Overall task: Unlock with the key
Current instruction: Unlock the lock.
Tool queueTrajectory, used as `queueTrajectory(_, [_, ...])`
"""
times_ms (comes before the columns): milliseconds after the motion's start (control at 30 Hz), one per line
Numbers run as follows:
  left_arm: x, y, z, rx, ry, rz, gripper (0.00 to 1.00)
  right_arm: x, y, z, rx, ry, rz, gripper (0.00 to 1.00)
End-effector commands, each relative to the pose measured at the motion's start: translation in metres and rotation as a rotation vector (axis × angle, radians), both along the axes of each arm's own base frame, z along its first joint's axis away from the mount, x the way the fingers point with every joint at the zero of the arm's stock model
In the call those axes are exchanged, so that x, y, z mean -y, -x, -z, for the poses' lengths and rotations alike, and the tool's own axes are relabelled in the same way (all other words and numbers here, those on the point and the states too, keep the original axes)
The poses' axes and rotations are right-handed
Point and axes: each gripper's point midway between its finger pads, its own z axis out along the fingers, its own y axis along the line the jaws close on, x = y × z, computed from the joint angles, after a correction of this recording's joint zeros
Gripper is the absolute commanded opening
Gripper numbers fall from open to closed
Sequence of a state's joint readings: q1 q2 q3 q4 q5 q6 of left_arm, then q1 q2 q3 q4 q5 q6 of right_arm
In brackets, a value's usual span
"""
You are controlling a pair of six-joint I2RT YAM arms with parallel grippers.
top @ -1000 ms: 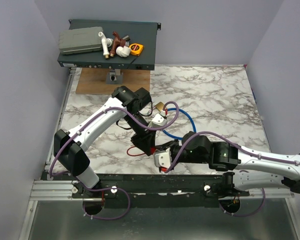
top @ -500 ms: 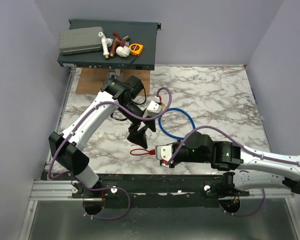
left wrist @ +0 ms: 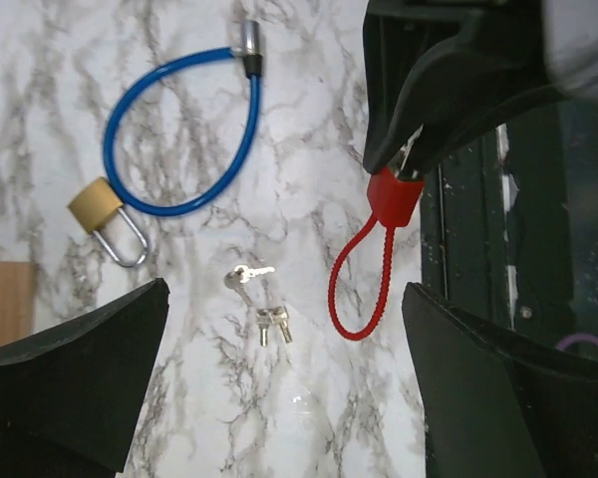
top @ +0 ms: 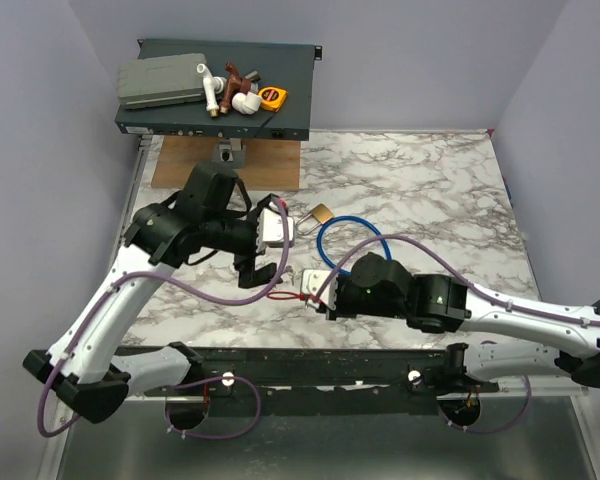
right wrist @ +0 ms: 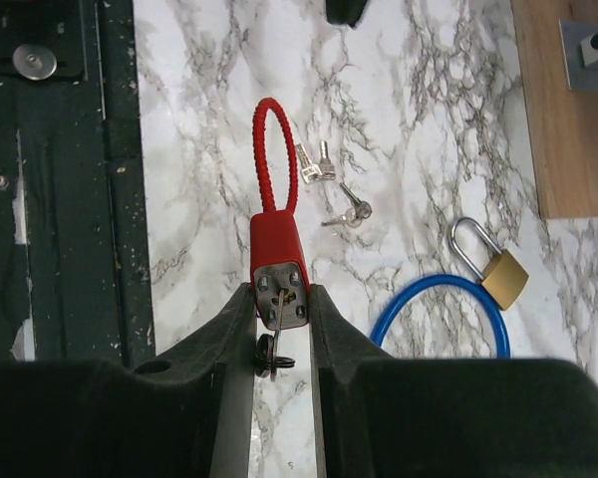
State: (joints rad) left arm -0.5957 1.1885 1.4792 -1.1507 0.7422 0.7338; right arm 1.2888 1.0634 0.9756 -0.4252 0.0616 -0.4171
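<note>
**Key sits in the lock's right end, away from the free hand**

The left hand [top: 262, 262] hangs spread wide, holding nothing, over the tabletop [top: 430, 200] and some loose keys [left wrist: 275, 323]. Just right and near of it is the red lock [right wrist: 275, 244], its loop pointing left toward that hand. The key [right wrist: 271, 349] is stuck in the lock's right end, in line with the body. It lies between the fingers of the right hand [right wrist: 279, 299], which is clamped on the lock. The left hand is nearer the loop than the key, so turning likely needs a regrasp.
</note>
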Motion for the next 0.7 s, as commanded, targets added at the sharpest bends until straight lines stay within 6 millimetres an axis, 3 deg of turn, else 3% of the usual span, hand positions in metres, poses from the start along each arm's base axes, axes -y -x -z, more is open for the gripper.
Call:
queueTrajectory(0, [-0.005,-0.008,-0.028,0.106,0.084,-0.123,0.98,-0.011,-0.010,-0.034,-0.042,-0.071,0.044,0.01])
queueTrajectory(33, [-0.006,-0.010,-0.024,0.079,0.082,-0.164,0.98,-0.014,-0.010,-0.041,-0.043,-0.080,0.038,0.01])
queueTrajectory(100, [-0.003,-0.002,-0.008,0.005,0.071,-0.141,0.89,-0.017,-0.010,-0.050,-0.049,-0.092,0.027,0.01])
queueTrajectory(233, [0.010,0.026,-0.003,-0.114,0.138,-0.013,0.94,-0.022,-0.001,-0.063,-0.086,-0.106,-0.013,0.01])
queueTrajectory(367, [0.021,0.019,-0.005,-0.031,0.245,-0.003,0.95,-0.023,0.003,-0.074,-0.093,-0.095,-0.042,0.01])
queueTrajectory(467, [0.027,0.024,-0.010,-0.029,0.276,0.047,0.94,-0.024,0.003,-0.077,-0.089,-0.090,-0.048,0.01])
queueTrajectory(667, [0.032,0.033,-0.012,0.005,0.280,0.113,0.80,-0.025,0.001,-0.073,-0.085,-0.066,-0.045,0.01])
